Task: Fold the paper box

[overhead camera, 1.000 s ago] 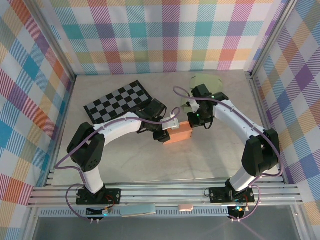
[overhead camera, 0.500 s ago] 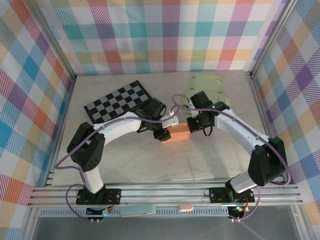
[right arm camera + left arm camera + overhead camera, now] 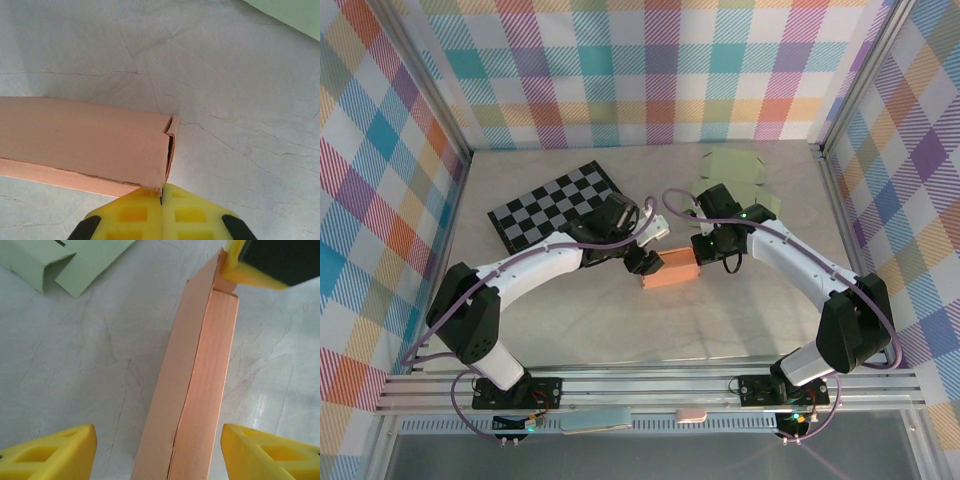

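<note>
Just now the change is on the left side of the paper box [image 3: 672,270]: the left fingers [image 3: 55,452] have spread and drawn back from it. They stand wide, one on each side of the box's near end, with bare surface [image 3: 75,365] showing between pad and card, holding nothing. That reads as a release, so the box must keep its shape by itself. It shows against the middle of the surface as a long closed orange sleeve, with a thin gap along one seam. At the box's right end the right fingers [image 3: 135,215] reach in from the right. They are pressed together, tips against the corner where a small end flap stands ajar; whether any card is nipped between them I cannot tell. My guess is that this flap is what remains to tuck

Left of the box and further back lies a checkerboard sheet [image 3: 555,205], well apart. Right of the box and further back lies a flat pale green blank [image 3: 735,175], near but not touching. Neither blocks the work; the likelier trouble is both arms crowding one short box
</note>
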`<state>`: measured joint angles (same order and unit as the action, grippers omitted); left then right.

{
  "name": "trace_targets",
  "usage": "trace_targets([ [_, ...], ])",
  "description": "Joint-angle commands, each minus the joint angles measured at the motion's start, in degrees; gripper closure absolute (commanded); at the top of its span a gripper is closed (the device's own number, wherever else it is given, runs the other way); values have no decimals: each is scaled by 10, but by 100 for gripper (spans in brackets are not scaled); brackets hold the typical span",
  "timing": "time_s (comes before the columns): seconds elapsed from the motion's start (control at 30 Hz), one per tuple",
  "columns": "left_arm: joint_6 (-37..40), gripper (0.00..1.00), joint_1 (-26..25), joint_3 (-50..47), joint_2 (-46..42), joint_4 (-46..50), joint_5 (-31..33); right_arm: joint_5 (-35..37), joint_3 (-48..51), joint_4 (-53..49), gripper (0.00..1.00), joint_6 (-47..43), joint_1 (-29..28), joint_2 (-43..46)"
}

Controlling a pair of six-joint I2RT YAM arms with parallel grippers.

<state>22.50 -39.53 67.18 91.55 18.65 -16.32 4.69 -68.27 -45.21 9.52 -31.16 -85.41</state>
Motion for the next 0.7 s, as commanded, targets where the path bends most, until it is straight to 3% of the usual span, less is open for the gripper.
trace_targets([
  [0.0,-39,36,6,-6,-23,-15,18,9,-21,-3,100,22,-8,-4],
  [0.17,-126,44,9,18,-65,25,52,16,-33,-17,100,42,-10,-12],
  [0.4,-237,59,10,86,-60,241,71,14,-45,-24,100,54,-13,-19],
  [0.67,-263,61,9,95,-39,252,77,11,-40,-24,100,57,-15,-22],
])
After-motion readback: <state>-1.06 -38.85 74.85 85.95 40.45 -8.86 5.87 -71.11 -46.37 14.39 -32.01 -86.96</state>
